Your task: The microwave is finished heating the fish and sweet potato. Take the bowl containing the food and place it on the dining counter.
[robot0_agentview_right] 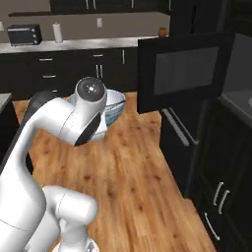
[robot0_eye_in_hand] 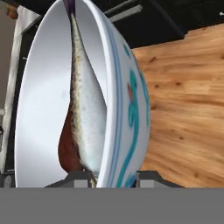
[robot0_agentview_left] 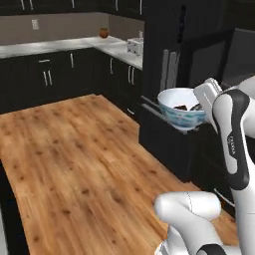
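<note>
Two dark fingertips (robot0_eye_in_hand: 83, 178) are seen at the bottom of the hand view, one inside and one outside the wall of the bowl (robot0_eye_in_hand: 127, 109), so the jaws are judged clenched on its rim. The gripper (robot0_eye_in_hand: 114, 179) is thus grasping the bowl, which is carried in the air above the wooden floor (robot0_agentview_left: 64, 164), clear of any worktop. Inside it a long silvery fish (robot0_eye_in_hand: 87, 122) is seen lying against a dark reddish-brown piece, taken to be the sweet potato (robot0_eye_in_hand: 68, 153). The bowl is judged stiff, glazed and fairly slippery, breakable if dropped, and only moderately heavy with the food in it; a rim pinch like this one is the natural hold, though the load hangs to one side of it, so the bowl should be kept level and moved gently lest the food slide. In the left base view the bowl is shown upright beside the white arm (robot0_agentview_left: 231, 139). Farther off, the microwave (robot0_agentview_right: 184, 74) is seen with its door swung open, and beyond it a pale worktop (robot0_agentview_left: 60, 46) along the back wall carries small items.
</note>
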You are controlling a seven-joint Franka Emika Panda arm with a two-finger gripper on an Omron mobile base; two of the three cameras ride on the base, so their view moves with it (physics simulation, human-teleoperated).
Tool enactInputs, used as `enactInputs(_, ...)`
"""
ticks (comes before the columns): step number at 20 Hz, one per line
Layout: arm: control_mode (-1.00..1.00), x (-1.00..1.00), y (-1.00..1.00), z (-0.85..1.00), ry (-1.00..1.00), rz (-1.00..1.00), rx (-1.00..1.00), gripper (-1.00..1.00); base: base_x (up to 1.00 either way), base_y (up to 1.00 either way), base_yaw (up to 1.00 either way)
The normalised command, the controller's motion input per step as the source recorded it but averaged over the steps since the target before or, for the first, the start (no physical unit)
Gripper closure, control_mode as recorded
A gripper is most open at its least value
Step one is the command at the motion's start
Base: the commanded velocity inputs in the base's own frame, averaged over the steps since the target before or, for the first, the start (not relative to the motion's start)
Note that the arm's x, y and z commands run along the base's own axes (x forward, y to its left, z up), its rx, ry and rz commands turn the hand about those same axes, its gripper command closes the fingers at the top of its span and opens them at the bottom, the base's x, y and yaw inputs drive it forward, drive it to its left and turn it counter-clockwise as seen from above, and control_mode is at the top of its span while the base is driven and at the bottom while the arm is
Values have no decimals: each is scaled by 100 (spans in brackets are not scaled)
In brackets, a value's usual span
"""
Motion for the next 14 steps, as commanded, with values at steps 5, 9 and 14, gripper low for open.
enactInputs(5,100,0,0,0,0,0,0,100,-26,5,100)
enactInputs(9,100,0,0,0,0,0,0,100,-26,13,100)
enactInputs(14,100,0,0,0,0,0,0,100,-31,14,98)
